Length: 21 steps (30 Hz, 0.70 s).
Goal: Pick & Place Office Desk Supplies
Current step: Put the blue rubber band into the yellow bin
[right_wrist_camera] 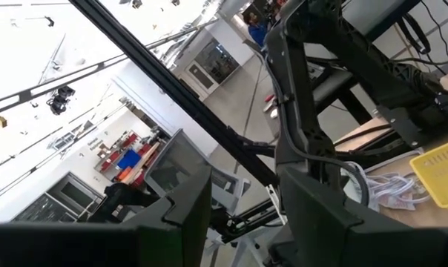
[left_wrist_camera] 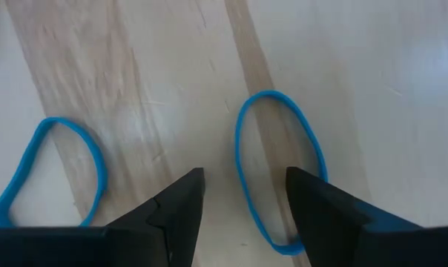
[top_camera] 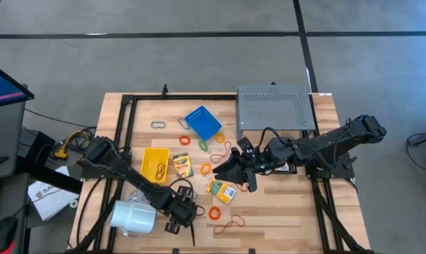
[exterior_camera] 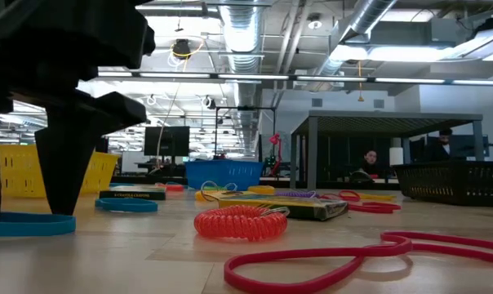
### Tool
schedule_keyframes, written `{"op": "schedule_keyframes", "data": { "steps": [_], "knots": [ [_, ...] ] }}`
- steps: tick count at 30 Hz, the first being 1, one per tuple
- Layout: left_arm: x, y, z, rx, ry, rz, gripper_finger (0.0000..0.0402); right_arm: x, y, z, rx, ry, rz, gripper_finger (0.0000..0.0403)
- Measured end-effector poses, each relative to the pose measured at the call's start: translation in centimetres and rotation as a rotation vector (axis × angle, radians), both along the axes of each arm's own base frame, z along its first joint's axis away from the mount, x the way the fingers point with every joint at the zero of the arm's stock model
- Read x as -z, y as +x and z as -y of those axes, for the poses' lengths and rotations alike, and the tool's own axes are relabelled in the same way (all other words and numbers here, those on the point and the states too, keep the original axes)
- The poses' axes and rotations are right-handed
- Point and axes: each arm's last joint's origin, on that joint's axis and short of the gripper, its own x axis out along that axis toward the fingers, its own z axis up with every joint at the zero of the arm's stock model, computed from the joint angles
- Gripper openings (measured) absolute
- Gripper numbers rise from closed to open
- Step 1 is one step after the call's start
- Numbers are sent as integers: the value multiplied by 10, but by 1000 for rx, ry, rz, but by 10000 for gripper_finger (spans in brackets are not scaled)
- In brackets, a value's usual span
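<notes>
- Wooden counter carried everything; every place below is given from the yellow bin on its left half.
- Grey perforated shelf stood well to the right of the yellow bin, at the far edge, and took no part in the sorting.
- White cylinder lay nearer the camera-side edge than the yellow bin, just beside the left arm.
- Blue bin sat up and to the right of the yellow bin, tilted on the counter.
- Right gripper hung in the air to the right of the yellow bin, past the first crayon box; its fingers were spread and held nothing.
- Left gripper was down at the counter, below and right of the yellow bin, fingers spread, astride one side of a blue rubber band but not pinching it.
- Second crayon box lay to the right of the yellow bin, under the right gripper.
- Other blue band lay near the first, apart from it.
- Judgement: the step was grasping the band. To do it well, the tips should press flat on the wood, one inside the loop and one outside, then close slowly so the thin rubber does not slip out.
</notes>
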Motion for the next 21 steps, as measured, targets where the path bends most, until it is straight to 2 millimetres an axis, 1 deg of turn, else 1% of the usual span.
{"op": "schedule_keyframes", "data": {
  "steps": [3,6,10,17,19,21],
  "knots": [
    [0,1,-1,-7,8,5,186,0,-1,-2,-6,0,0,159],
    [0,2,-3,-12,9,4,172,0,-1,-2,-8,-2,0,159],
    [1,2,-3,-14,10,4,126,0,-1,-2,-7,-9,2,159],
    [1,3,-3,-84,-22,5,19,0,-1,-2,-9,-11,3,159],
    [1,3,-2,-82,-37,3,6,0,-1,-2,-8,-12,3,159],
    [1,3,-1,-78,-44,2,6,0,-1,-2,-8,-25,7,159]
  ]
}}
